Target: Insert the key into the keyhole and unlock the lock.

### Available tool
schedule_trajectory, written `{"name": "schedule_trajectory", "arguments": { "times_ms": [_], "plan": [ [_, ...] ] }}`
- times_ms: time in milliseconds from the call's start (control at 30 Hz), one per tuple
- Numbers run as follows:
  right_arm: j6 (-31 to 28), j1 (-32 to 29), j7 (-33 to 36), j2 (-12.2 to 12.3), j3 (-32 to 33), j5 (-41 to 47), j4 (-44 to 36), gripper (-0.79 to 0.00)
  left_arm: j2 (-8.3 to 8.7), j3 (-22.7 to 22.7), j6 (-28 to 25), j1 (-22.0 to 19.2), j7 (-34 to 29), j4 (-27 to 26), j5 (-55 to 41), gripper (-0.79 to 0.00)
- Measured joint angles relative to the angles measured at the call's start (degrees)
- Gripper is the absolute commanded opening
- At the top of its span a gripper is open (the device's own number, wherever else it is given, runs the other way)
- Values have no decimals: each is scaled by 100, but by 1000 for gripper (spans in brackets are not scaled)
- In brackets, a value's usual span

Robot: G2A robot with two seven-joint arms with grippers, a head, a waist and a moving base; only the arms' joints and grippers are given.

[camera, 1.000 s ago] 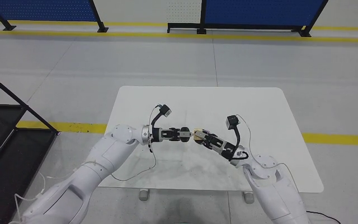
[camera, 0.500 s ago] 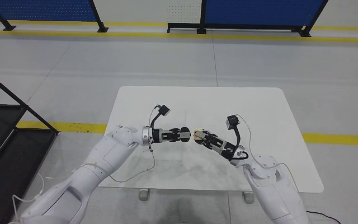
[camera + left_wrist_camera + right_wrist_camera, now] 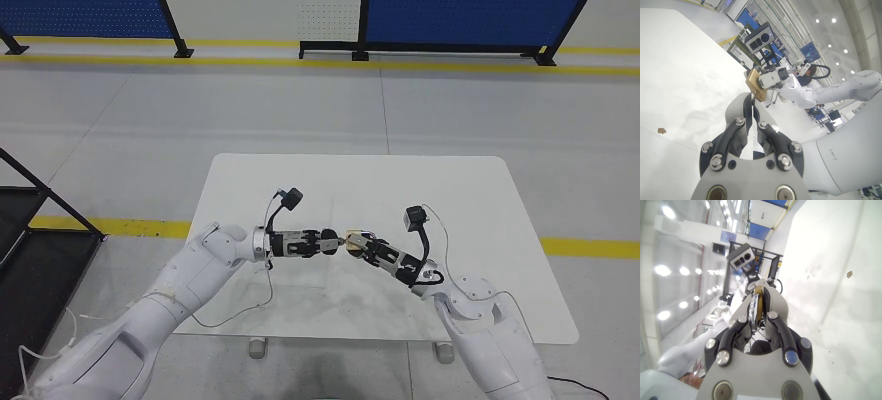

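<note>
Above the middle of the white table (image 3: 480,200) my two arms meet tip to tip. My right gripper (image 3: 760,292) is shut on a brass padlock (image 3: 759,303), whose chrome shackle (image 3: 753,311) points back toward the wrist. My left gripper (image 3: 751,97) is shut on a small metal key (image 3: 753,95). The key's tip touches the underside of the padlock (image 3: 753,83); how deep it sits in the keyhole is hidden. From the top, the padlock (image 3: 352,240) sits between the left gripper (image 3: 338,241) and the right gripper (image 3: 363,246).
A small brown crumb (image 3: 661,130) lies on the tabletop near the arms. Blue partition screens (image 3: 470,20) stand on the floor beyond the table's far edge, and a black frame (image 3: 30,230) stands to its left.
My left wrist has turned a little, its camera mount swinging slightly left, while the key stays at the padlock. The right arm has held still.
</note>
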Motion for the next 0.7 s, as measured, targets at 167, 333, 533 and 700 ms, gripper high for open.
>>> {"name": "schedule_trajectory", "arguments": {
  "times_ms": [167,333,533,700],
  "plan": [
    [0,0,0,0,0,0,0,-785,-5,-134,6,88,226,-119,345,-785],
    [0,0,0,0,0,0,0,-785,-22,-199,6,145,387,-195,574,-785],
    [0,0,0,0,0,0,0,-785,-35,-294,6,191,583,-298,885,-785],
    [0,0,0,0,0,0,0,-785,-41,-370,6,241,738,-377,1101,-785]
  ]
}}
